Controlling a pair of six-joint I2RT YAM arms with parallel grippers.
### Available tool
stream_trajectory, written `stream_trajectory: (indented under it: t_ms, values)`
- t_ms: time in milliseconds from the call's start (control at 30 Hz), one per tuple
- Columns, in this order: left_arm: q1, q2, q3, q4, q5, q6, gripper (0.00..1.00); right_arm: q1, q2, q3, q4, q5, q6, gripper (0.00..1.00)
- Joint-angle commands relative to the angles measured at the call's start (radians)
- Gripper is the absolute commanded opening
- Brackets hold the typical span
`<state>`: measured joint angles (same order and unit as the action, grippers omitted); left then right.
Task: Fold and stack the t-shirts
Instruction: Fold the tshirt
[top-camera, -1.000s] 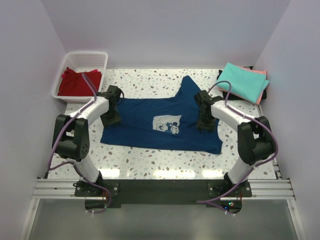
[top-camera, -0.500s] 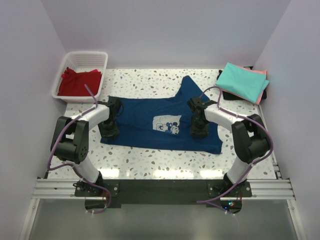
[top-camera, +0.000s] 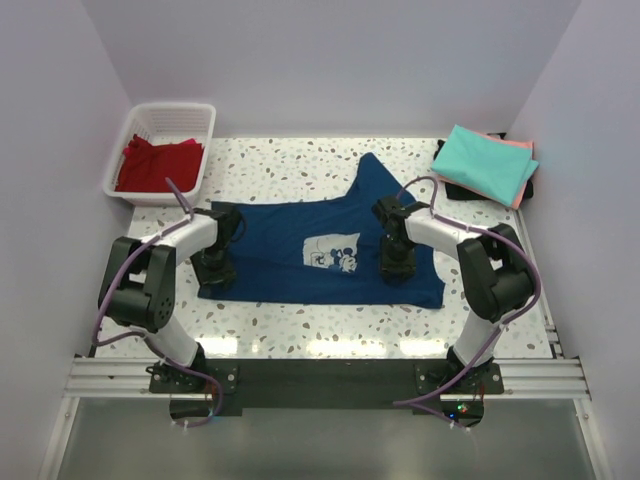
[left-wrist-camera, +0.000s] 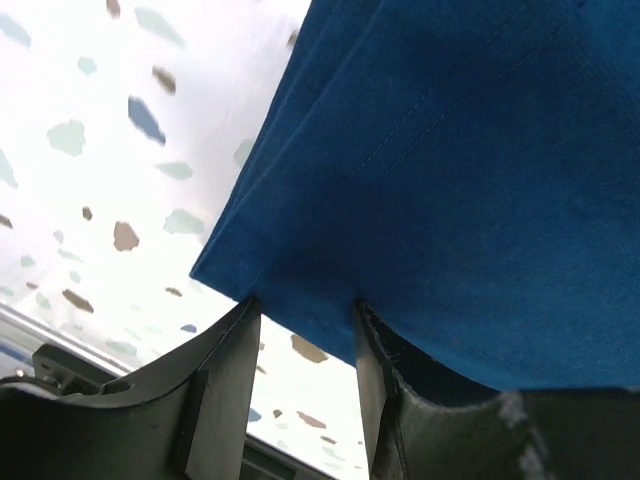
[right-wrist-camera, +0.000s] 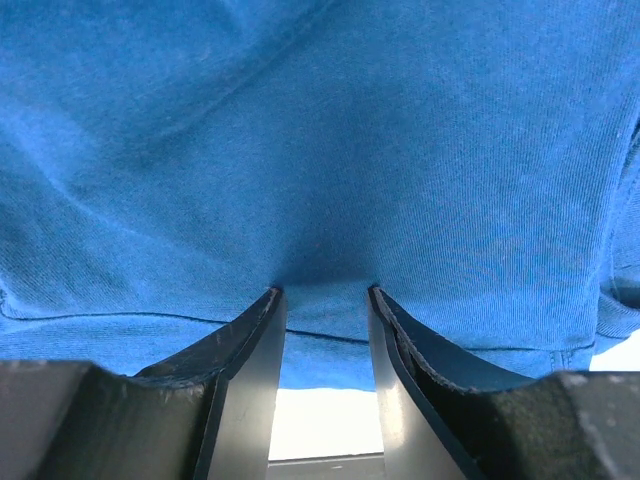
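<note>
A navy blue t-shirt (top-camera: 290, 262) lies spread flat in the middle of the speckled desk (top-camera: 290, 160). Its pale square cartoon-mouse print (top-camera: 333, 252) faces up, and one sleeve points toward the far side.

I see the left pincer (top-camera: 214, 268) standing on the shirt's near left corner. In the left wrist view (left-wrist-camera: 304, 303) its two dark fingers are slightly parted and their tips meet the stitched hem. Bare desk shows through the gap, so it looks released rather than clamped.

The right pincer (top-camera: 396, 262) stands on the cloth just right of the print, close to the shirt's near edge. In its wrist view (right-wrist-camera: 323, 291) the fingers are likewise a little apart. Their tips press into the blue fabric and nothing is clenched between them.

At the far left corner a white plastic basket (top-camera: 175, 107) holds a crumpled red t-shirt (top-camera: 155, 165). At the far right, well apart from the navy shirt, a folded teal t-shirt (top-camera: 485, 165) rests on top of a salmon-pink one (top-camera: 513, 143). Only the pink shirt's edges show.
</note>
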<state>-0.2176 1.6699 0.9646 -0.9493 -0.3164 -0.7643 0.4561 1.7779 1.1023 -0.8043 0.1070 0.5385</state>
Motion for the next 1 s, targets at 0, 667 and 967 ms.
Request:
stream_trajectory:
  t_ms: [0, 667, 967]
  values:
    - [-0.005, -0.05, -0.075, -0.106, 0.019, -0.018, 0.47, 0.003, 0.04, -0.033, -0.075, 0.008, -0.023, 0.43]
    - [0.033, -0.167, 0.207, 0.024, -0.052, -0.014, 0.48, 0.0, -0.114, 0.146, -0.165, 0.192, -0.044, 0.44]
    - [0.047, 0.164, 0.39, 0.234, -0.104, 0.097, 0.38, -0.016, -0.037, 0.249, -0.01, 0.149, -0.058, 0.44]
